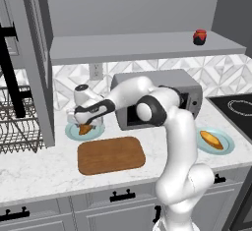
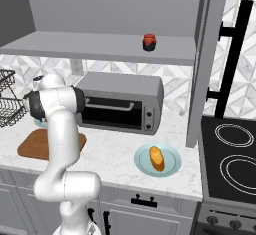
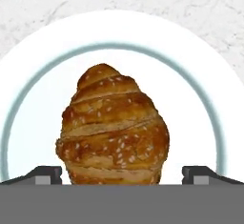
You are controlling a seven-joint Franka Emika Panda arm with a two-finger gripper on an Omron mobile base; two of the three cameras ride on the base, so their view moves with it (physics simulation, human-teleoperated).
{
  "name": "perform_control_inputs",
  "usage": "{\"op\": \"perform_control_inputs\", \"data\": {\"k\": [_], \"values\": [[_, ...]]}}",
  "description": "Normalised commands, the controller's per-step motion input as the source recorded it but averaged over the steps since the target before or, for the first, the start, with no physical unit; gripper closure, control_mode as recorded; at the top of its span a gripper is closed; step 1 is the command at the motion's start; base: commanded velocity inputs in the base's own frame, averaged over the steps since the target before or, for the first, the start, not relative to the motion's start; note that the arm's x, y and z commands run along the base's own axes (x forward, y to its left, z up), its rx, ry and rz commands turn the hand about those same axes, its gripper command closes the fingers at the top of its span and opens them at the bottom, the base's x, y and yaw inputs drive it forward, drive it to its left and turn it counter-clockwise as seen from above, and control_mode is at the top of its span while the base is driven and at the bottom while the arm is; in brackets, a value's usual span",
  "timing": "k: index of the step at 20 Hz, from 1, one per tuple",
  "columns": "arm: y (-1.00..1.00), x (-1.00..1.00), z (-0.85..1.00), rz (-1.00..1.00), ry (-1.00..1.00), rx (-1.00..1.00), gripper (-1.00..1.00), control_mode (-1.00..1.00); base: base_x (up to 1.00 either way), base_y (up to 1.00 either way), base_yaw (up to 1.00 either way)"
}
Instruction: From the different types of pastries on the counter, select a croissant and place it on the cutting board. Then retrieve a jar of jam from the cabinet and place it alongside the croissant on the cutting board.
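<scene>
The croissant (image 3: 114, 127), golden-brown and ridged, lies on a light blue plate (image 3: 28, 75) on the counter. My gripper (image 3: 123, 173) is open and low over it, one fingertip (image 3: 47, 173) on each side of the pastry's near end. From the left base, the gripper (image 1: 84, 122) sits on the croissant (image 1: 86, 129) at the plate (image 1: 98, 132), just behind the cutting board (image 1: 111, 155). The jar of jam (image 1: 200, 37) stands on the cabinet shelf (image 1: 138, 45) at the right. The longer orange-yellow pastry (image 1: 212, 139) rests on its own plate (image 1: 227, 144).
A grey toaster oven (image 1: 192, 95) stands behind the arm's elbow. A wire dish rack (image 1: 17, 122) is at the left, next to a tall grey panel (image 1: 42, 68). A black stove top (image 2: 235, 164) lies at the right end of the counter (image 1: 44, 171).
</scene>
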Motion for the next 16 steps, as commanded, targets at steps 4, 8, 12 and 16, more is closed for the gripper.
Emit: {"op": "perform_control_inputs", "data": {"k": [4,8,12,16], "values": [[0.00,0.01,-0.31,0.00,-0.03,0.01,1.00,-1.00,0.00,0.00,0.00],[-0.03,0.00,-0.24,0.00,-0.09,0.05,1.00,-1.00,0.00,0.00,0.00],[-0.17,-0.10,0.03,0.00,-0.13,0.10,1.00,-1.00,0.00,0.00,0.00],[-0.44,-0.39,0.76,-0.08,-0.06,0.06,1.00,-1.00,0.00,0.00,0.00]]}}
